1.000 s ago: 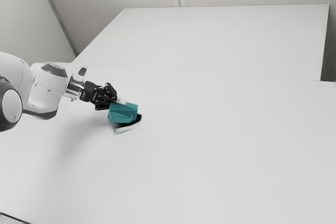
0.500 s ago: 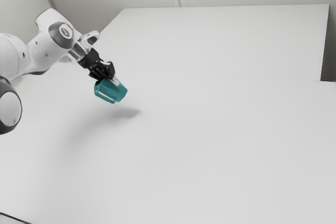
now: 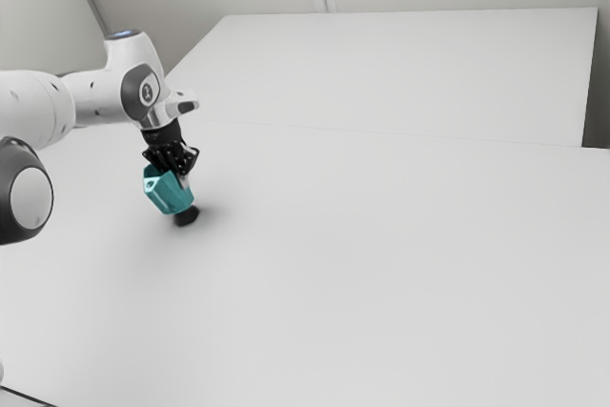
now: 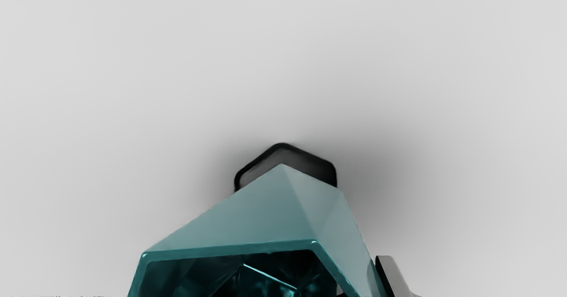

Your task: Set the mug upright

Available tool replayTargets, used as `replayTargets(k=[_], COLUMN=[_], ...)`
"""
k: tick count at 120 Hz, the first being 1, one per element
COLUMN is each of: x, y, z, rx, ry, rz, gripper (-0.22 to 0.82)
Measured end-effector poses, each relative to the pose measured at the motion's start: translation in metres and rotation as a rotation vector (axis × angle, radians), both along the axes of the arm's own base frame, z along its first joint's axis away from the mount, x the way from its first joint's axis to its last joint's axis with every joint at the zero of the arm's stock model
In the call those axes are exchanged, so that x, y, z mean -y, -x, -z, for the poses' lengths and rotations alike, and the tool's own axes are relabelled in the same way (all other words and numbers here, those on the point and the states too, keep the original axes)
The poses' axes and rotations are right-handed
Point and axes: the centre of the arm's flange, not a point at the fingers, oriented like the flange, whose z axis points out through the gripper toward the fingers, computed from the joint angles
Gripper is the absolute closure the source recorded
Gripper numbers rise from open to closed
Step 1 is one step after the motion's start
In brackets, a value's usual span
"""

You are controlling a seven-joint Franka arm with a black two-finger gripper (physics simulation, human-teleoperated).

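Mug [image 3: 169, 193] found tilted and held in the gripper [image 3: 181, 176], near the table [image 3: 400, 264].

Mouth [image 4: 230, 248] opens up toward the hand and leans to the exterior view's left; the narrower base points down and to the exterior view's right, so the long axis is off vertical. Mug lies just below the gripper, which is closed on its side wall: one finger [image 4: 390, 275] bears on the outside, the other apparently set within the mouth. A solid black piece, not a shadow, lies at the base; contact with the table cannot be confirmed. In my judgement, the wrist must swing the base squarely under the mouth before release, or the mug may topple.
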Motion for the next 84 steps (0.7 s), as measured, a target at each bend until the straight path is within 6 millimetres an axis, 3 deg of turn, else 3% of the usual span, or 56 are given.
replayTargets(k=[20, 41, 57, 64, 76, 84], x=[-0.002, -0.001, -0.002, -0.003, 0.000, 0.014], y=[0.002, 0.000, -0.002, -0.008, -0.020, -0.027], z=[0.017, 0.017, 0.011, -0.008, -0.074, -0.122], rx=[-0.010, -0.003, 0.010, 0.040, 0.116, 0.154], ry=[-0.009, -0.024, -0.029, -0.037, -0.055, -0.071], rz=[-0.064, -0.097, -0.121, -0.127, -0.126, -0.103], gripper=[0.76, 0.38, 0.20, 0.15, 0.10, 0.07])
